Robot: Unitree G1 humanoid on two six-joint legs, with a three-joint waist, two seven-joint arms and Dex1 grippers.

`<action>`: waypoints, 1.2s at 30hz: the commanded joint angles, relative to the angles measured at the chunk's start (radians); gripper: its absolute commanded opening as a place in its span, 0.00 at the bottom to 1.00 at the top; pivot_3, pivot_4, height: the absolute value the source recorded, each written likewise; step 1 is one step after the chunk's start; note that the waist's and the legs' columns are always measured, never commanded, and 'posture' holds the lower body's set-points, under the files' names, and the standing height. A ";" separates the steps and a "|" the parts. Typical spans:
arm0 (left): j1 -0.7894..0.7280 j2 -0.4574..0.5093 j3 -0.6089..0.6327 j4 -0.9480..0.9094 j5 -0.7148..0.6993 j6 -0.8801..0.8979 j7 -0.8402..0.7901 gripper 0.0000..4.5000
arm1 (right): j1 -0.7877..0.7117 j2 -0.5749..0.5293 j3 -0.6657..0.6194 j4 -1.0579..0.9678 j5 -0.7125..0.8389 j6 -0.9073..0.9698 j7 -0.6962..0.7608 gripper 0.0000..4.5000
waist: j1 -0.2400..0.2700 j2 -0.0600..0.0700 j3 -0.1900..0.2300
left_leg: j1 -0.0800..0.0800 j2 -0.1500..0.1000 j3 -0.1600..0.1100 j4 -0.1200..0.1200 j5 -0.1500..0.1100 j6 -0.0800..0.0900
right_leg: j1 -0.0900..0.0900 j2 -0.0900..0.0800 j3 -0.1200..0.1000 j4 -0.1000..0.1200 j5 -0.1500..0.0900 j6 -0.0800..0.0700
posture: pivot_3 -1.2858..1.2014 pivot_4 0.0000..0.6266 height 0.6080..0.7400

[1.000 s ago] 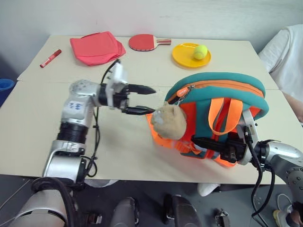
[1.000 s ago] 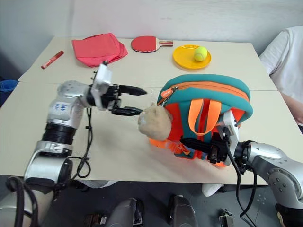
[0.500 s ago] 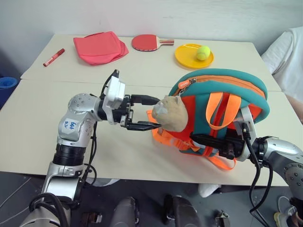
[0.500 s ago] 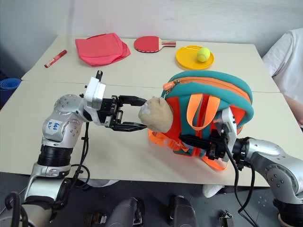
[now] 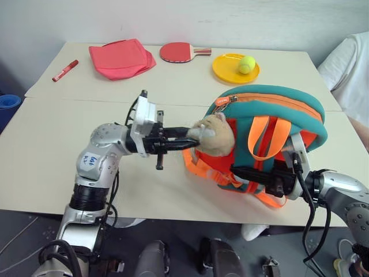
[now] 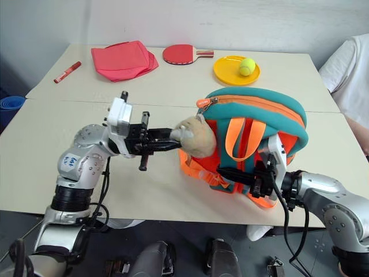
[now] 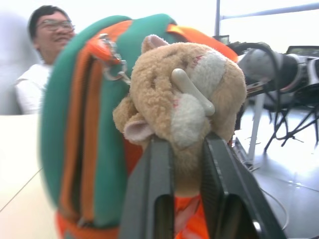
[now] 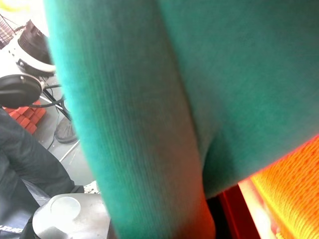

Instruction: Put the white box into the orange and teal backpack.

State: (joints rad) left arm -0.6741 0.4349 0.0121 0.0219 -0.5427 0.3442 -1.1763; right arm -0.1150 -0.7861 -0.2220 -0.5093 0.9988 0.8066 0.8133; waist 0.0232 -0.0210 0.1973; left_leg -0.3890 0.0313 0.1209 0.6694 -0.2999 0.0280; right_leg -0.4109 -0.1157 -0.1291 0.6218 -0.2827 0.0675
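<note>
Standing upright near the front of the pale, matte worktop (image 5: 52,150), the orange and teal backpack (image 5: 271,109) shows a rounded teal fabric top with an orange zip band running along its arch, an orange mesh-like body and two glossy orange webbing straps looping down its face. A tan plush animal charm (image 5: 214,136), fuzzy and roundish with a pale muzzle, hangs at the side of the pack facing the left arm. The left gripper (image 5: 193,139) reaches in level from the left, and its two black fingers (image 7: 149,199) are pressed together on the plush charm, which bulges above them in the left wrist view. The right gripper (image 5: 245,172) lies low against the front of the backpack, its slim black fingers brought together among the orange straps near the base; what exactly they pinch cannot be made out. The white box is not to be found among the things on the worktop. Along the far edge lie a folded pink-red cloth pouch (image 5: 120,57), a red-faced paddle (image 5: 180,52) with a wooden handle, a round yellow plate (image 5: 225,74) carrying a fuzzy yellow-green ball (image 5: 246,64), and a thin red marker (image 5: 63,70)
</note>
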 commanded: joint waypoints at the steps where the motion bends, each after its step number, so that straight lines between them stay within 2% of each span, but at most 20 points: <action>1: -0.045 0.045 0.071 0.154 0.040 -0.055 0.042 0.03 | 0.018 0.006 -0.027 -0.036 0.012 -0.012 -0.012 0.00 | 0.000 0.000 0.000 | 0.000 0.000 0.000 0.000 0.000 0.000 | 0.000 0.000 0.000 0.000 0.000 0.000 | 0.52 0.24 1.00; 6: -0.098 0.082 0.070 0.390 0.141 -0.129 0.113 0.03 | 0.038 0.008 -0.043 -0.042 0.009 -0.023 -0.022 0.00 | 0.000 0.000 0.000 | 0.000 0.000 0.000 0.000 0.000 0.000 | 0.000 0.000 -0.001 0.000 0.000 0.000 | 0.52 0.24 1.00; 10: -0.088 0.081 -0.001 0.450 0.230 -0.190 0.100 0.03 | 0.052 0.007 -0.055 -0.043 0.007 -0.031 -0.025 0.00 | 0.000 0.000 0.000 | 0.000 0.000 0.000 0.000 0.000 0.000 | 0.000 0.000 -0.001 0.000 0.000 0.000 | 0.52 0.24 1.00; 16: -0.006 0.026 -0.092 0.412 0.280 -0.258 0.056 0.03 | 0.094 0.028 -0.086 -0.047 0.003 -0.064 -0.044 0.00 | 0.000 0.000 0.000 | 0.000 0.000 0.001 -0.001 0.000 0.000 | 0.000 0.000 0.000 0.000 0.000 0.000 | 0.52 0.24 1.00; 24: 0.057 0.011 -0.096 0.303 0.257 -0.211 0.051 0.03 | 0.123 0.098 -0.106 0.015 -0.058 -0.166 -0.050 0.00 | 0.002 0.000 0.000 | 0.000 -0.001 0.000 -0.001 -0.001 0.001 | 0.000 -0.001 0.000 0.000 0.000 0.000 | 0.52 0.24 1.00; 25: 0.067 0.018 -0.082 0.282 0.251 -0.204 0.059 0.18 | 0.126 0.097 -0.103 0.026 -0.098 -0.196 -0.042 0.07 | 0.001 0.000 0.000 | 0.000 -0.001 0.000 -0.001 -0.001 0.001 | 0.000 -0.001 0.000 0.000 0.000 0.000 | 0.52 0.24 1.00; 26: 0.075 0.022 -0.071 0.266 0.245 -0.198 0.065 0.23 | 0.130 0.095 -0.099 0.032 -0.126 -0.219 -0.035 0.15 | 0.001 0.000 0.000 | 0.000 -0.001 0.001 -0.001 -0.001 0.001 | 0.000 -0.001 0.000 0.000 0.000 0.000 | 0.52 0.24 1.00; 30: 0.143 0.116 -0.016 0.144 0.188 -0.128 0.025 0.52 | 0.192 0.071 -0.070 0.047 -0.307 -0.393 0.044 0.45 | -0.001 0.000 0.000 | 0.000 0.000 0.000 -0.002 -0.001 0.000 | 0.000 0.000 0.000 0.000 0.000 0.000 | 0.52 0.24 1.00; 31: 0.176 0.149 0.002 0.118 0.170 -0.105 0.012 0.57 | 0.207 0.087 -0.085 0.046 -0.329 -0.432 0.038 0.50 | -0.004 0.000 0.000 | 0.000 0.000 0.001 -0.003 -0.001 0.000 | 0.000 0.000 0.000 0.000 0.000 0.000 | 0.52 0.24 1.00; 36: 0.362 0.294 0.119 0.036 0.124 -0.137 -0.054 0.93 | 0.378 0.077 -0.205 0.033 -0.417 -0.580 0.100 0.89 | -0.008 0.001 0.000 | 0.001 0.001 0.001 -0.004 -0.001 -0.001 | -0.001 0.000 0.000 -0.001 -0.001 -0.001 | 0.52 0.24 1.00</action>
State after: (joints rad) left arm -0.3310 0.7075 0.0828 0.1069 -0.3911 0.2262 -1.2145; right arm 0.2373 -0.6949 -0.3673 -0.4612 0.5972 0.2716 0.8848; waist 0.0150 -0.0204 0.1972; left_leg -0.3880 0.0320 0.1223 0.6657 -0.3011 0.0266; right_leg -0.4117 -0.1161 -0.1287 0.6204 -0.2833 0.0664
